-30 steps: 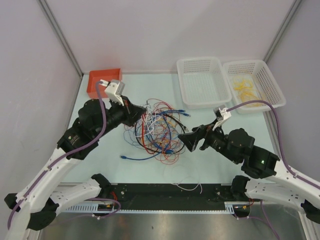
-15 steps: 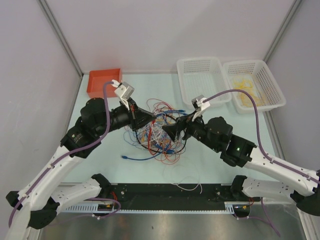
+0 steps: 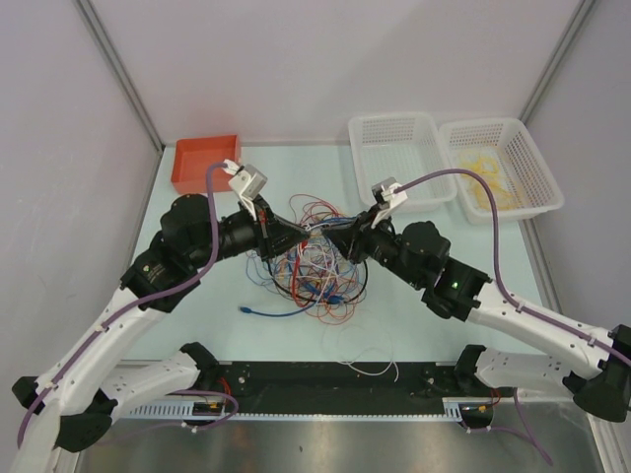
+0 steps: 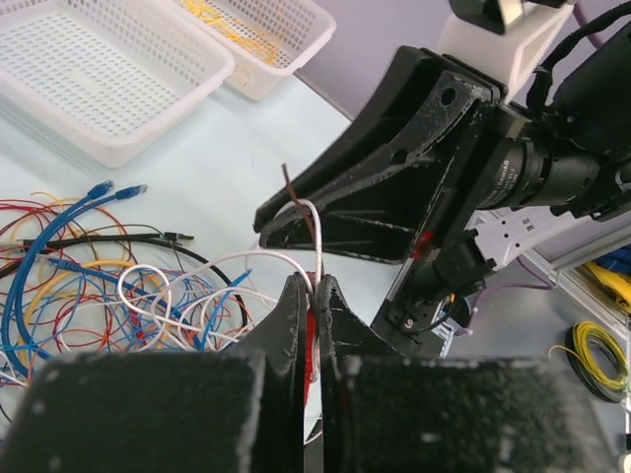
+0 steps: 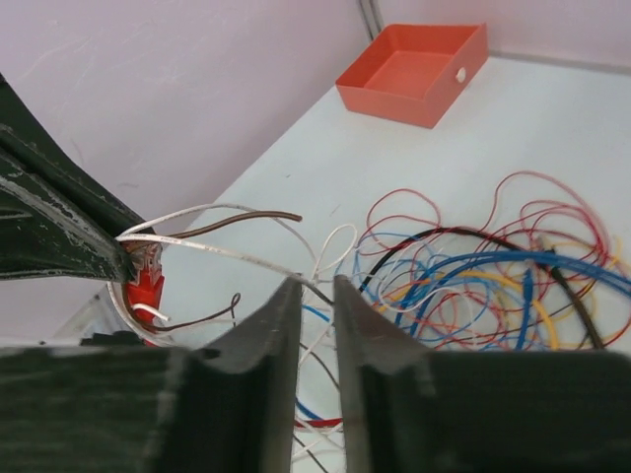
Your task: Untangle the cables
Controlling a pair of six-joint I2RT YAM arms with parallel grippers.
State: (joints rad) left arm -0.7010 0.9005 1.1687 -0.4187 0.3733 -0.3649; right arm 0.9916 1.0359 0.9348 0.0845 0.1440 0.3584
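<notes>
Thin glossy cables (image 3: pixel 317 264) in looped tangle; left hand (image 4: pixel 314 288) pinching white strand (image 4: pixel 316 236).

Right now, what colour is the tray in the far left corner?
The tray is orange-red; clearest in the right wrist view.

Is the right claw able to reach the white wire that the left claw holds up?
Probably yes. The white wire runs from the left claw straight to the tips of the right claw, which are slightly parted, with the wire between them.
</notes>
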